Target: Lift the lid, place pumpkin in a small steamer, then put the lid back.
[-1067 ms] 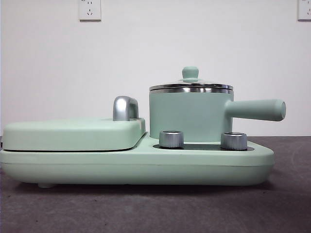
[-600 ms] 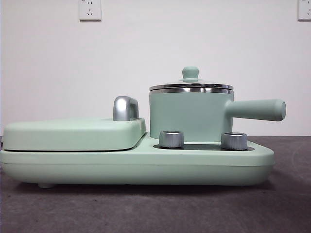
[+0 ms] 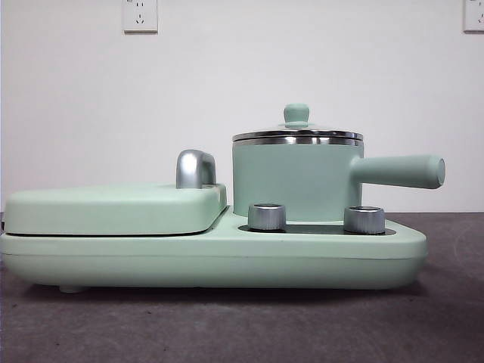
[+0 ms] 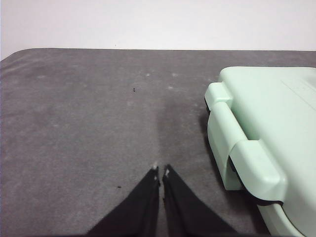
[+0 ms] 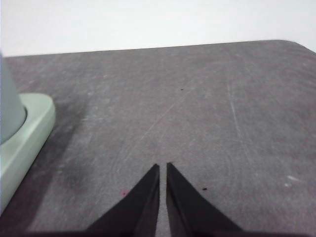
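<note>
The small steamer [image 3: 295, 180], a mint-green pot with a chrome rim and a straight side handle, stands on the right half of the wide mint-green base [image 3: 212, 257]. The lid [image 3: 296, 128] with its mint-green knob sits closed on the pot. The pumpkin is out of view. My left gripper [image 4: 161, 172] is shut and empty over bare grey table, beside the base's end [image 4: 261, 143]. My right gripper [image 5: 163, 168] is shut and empty over bare table, with the base's other corner [image 5: 24, 133] to its side. Neither arm shows in the front view.
A wide flat mint-green cover [image 3: 113, 208] with a chrome handle [image 3: 194, 168] lies on the base's left half. Two chrome knobs [image 3: 266, 216] stand in front of the pot. A white wall with sockets is behind. Grey table surface lies on both sides of the appliance.
</note>
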You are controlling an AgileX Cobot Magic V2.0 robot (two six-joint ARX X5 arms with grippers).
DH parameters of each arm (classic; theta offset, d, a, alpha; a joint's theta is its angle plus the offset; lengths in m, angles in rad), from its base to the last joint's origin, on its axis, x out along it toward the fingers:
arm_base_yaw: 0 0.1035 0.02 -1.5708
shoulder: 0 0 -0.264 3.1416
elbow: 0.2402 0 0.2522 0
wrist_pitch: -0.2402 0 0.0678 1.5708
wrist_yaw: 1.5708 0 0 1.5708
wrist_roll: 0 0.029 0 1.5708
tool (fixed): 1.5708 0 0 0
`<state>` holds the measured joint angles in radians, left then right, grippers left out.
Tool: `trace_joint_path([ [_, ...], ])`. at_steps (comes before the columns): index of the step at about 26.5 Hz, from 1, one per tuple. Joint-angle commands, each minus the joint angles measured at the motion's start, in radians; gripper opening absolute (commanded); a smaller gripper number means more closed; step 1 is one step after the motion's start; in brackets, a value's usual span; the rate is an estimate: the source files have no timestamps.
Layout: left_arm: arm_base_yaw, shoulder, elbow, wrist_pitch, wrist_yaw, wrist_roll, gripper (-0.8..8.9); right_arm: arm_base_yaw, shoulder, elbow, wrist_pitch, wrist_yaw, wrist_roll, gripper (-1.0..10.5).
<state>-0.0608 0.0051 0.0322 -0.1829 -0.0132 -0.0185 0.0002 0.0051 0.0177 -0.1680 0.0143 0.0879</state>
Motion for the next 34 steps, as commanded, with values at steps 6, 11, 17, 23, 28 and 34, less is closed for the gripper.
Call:
trace_joint_path([
  [6, 0.003, -0.001, -0.019, -0.005, -0.002, -0.001, 0.19, 0.020, -0.002, -0.006, -0.006, -0.043, -0.143, 0.2],
  [11, 0.003, -0.001, -0.019, -0.005, -0.002, -0.001, 0.19, 0.025, -0.002, -0.006, 0.001, -0.040, -0.159, 0.2],
  [17, 0.003, -0.001, -0.019, -0.005, -0.002, -0.001, 0.19, 0.025, -0.002, -0.006, 0.014, -0.040, -0.159, 0.2],
  [23, 0.003, -0.001, -0.019, -0.005, -0.002, -0.001, 0.19, 0.024, -0.002, -0.006, 0.014, -0.040, -0.159, 0.2],
  [28, 0.003, -0.001, -0.019, -0.005, -0.002, -0.001, 0.19, 0.024, -0.002, -0.006, 0.014, -0.040, -0.159, 0.2],
  [34, 0.003, -0.001, -0.019, -0.005, -0.002, -0.001, 0.19, 0.024, -0.002, -0.006, 0.014, -0.040, -0.159, 0.2],
])
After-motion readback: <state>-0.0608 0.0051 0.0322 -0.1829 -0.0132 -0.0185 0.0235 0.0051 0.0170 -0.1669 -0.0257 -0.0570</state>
